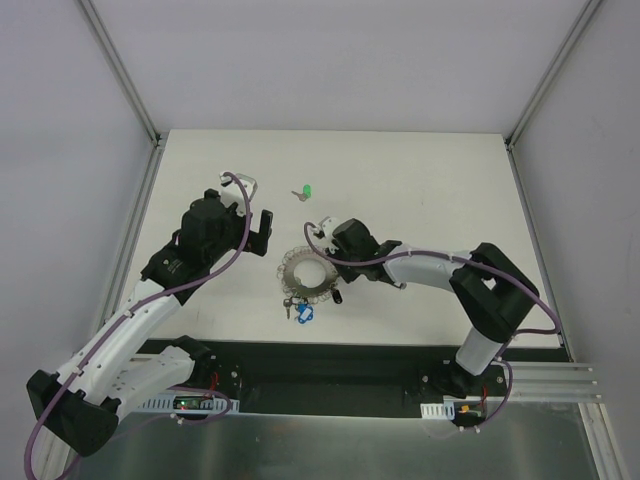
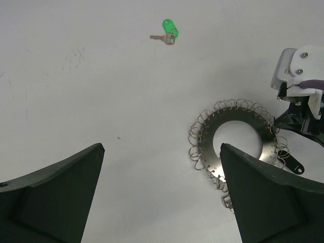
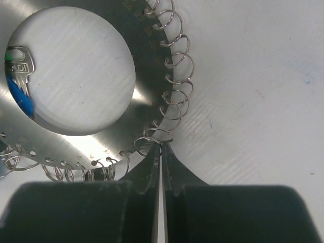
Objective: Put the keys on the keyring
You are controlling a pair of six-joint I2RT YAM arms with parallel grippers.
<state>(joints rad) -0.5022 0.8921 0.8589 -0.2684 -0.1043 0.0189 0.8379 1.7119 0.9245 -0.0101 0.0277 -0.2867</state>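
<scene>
Left wrist, not right: green key (image 2: pixel 168 29)

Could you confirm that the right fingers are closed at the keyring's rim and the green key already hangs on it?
Not quite: the green key lies loose on the table, apart from the keyring; the left wrist view shows it.

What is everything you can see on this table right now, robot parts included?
table: one, white, under everything
keyring: one, grey metal with wire loops, mid-table
green key: one, lying alone beyond the keyring
blue key: one, at the keyring's near edge
small dark item: one, beside the blue key, too small to identify
left gripper: one, black, open, left of the keyring
right gripper: one, black, shut on a wire loop at the keyring's rim
</scene>
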